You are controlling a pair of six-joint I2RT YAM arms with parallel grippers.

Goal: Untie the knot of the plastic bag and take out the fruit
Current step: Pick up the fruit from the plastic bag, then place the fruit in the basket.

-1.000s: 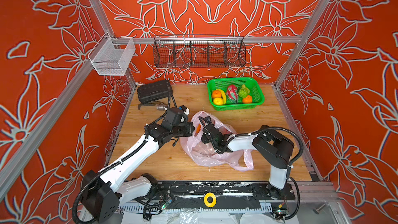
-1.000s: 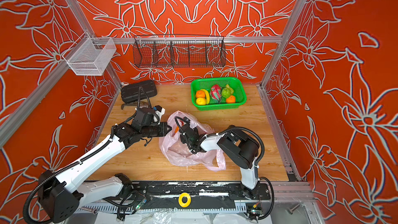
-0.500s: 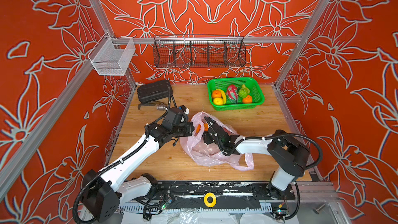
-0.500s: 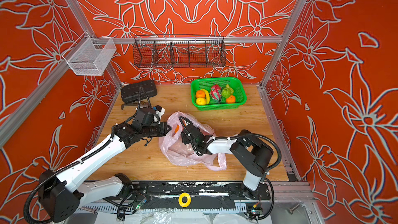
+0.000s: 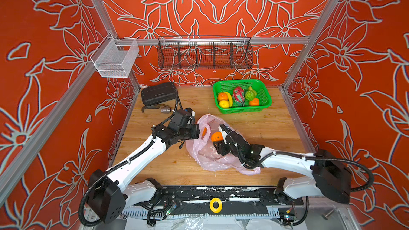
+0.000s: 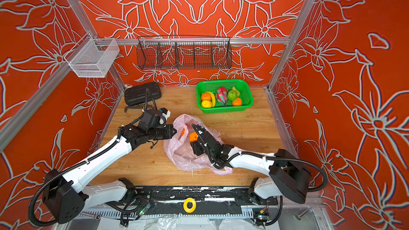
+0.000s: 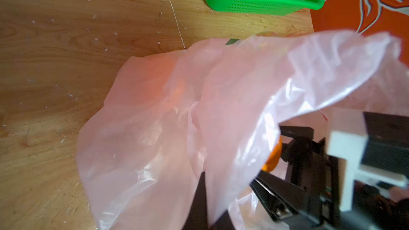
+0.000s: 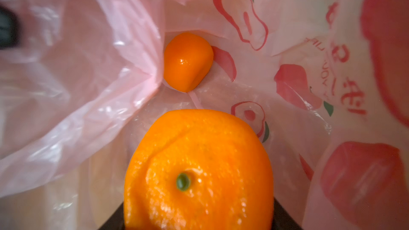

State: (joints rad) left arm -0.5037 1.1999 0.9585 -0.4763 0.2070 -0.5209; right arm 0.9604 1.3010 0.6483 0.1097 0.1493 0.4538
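On the desk [image 5: 272, 129], left jaws, closed, pinch the bag [image 5: 204, 158] rim; right jaws, half open, clasp 1 orange [image 5: 217, 137] in its mouth (firm, light, probably slick: hold across its middle).

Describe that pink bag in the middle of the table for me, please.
The plastic bag is thin, crinkly, translucent pale pink film printed with red fruit. It lies slumped on the wooden table, mouth open. The left gripper pinches its rim and holds it up; the right gripper reaches inside, closed on an orange. A smaller orange piece sits deeper inside.
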